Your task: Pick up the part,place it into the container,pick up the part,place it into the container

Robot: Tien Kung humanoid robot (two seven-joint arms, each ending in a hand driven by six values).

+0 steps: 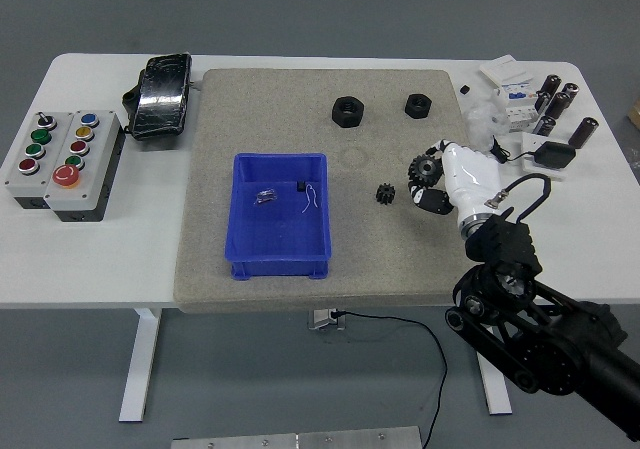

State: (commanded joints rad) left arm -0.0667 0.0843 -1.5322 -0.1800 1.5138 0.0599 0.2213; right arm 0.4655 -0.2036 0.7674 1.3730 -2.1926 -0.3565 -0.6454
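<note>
My right hand, white with black fingers, hovers over the right part of the beige mat. Its fingers are curled around a small black gear. A second small black gear lies on the mat just left of the hand. Further left stands the blue container, holding a small clear piece and a tiny black piece. Two black hex nuts lie at the back of the mat. My left arm is out of sight.
Two grey button boxes sit at the left of the table, with a black wrapped pack behind them. Several black cylinders, white boxes and a black adapter crowd the back right corner.
</note>
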